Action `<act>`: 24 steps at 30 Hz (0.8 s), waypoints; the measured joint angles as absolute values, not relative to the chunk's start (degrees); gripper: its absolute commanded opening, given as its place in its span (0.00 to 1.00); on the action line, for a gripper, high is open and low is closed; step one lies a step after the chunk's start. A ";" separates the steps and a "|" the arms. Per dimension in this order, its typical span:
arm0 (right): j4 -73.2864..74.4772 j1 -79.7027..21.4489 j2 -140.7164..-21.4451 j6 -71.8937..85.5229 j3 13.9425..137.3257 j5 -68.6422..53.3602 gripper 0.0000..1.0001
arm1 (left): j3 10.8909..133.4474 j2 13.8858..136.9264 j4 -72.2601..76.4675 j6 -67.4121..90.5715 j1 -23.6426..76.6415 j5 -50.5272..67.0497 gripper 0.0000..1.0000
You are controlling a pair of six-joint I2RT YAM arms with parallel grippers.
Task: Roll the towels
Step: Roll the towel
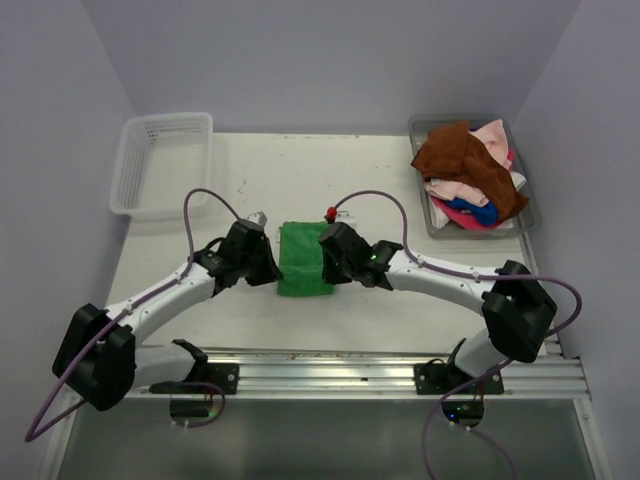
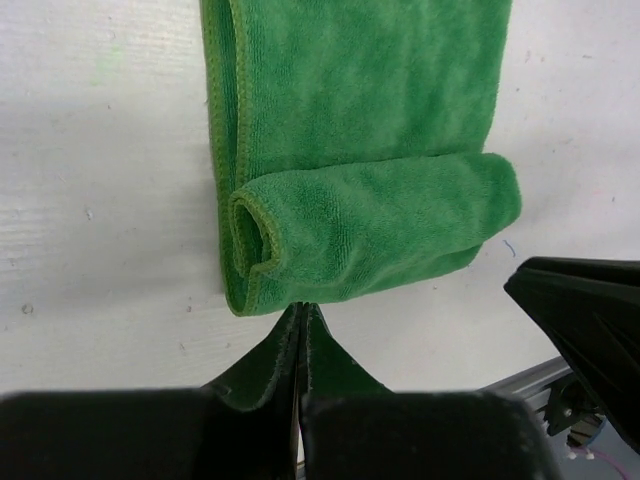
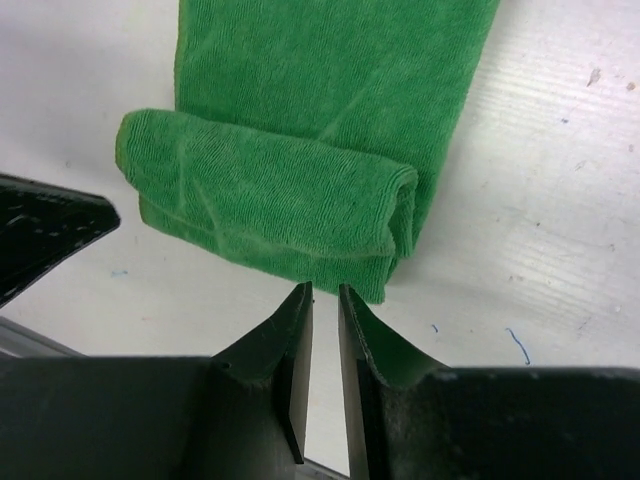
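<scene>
Green towel lies at the middle of the table btw the two grippers, its near end turned over into a short fat roll, the rest flat beyond. L gripper has jaws pressed tight together w/ nothing btw them, tips right at the roll's near edge by its left end; R gripper has jaws a narrow slit apart, gap empty, tips at the roll's near edge by its right end. Other towels, rust brown on top, sit heaped in the clear tray far right; white mesh basket far left.
</scene>
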State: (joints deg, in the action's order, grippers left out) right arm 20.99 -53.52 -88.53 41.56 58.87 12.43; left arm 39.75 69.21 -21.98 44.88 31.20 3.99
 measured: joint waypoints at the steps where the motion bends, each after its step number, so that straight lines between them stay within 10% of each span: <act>1: 21.17 -53.93 -88.55 41.56 58.78 12.43 0.19 | 39.38 70.06 -21.47 44.88 31.20 4.47 0.00; 24: 19.90 -49.41 -100.86 38.92 66.46 10.46 0.16 | 43.33 85.41 -14.22 43.24 31.20 4.21 0.00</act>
State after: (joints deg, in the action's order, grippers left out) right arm 19.90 -49.41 -100.86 38.92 66.46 10.46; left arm 43.33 85.41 -14.22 43.24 31.20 4.21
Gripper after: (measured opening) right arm 0.163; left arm 0.005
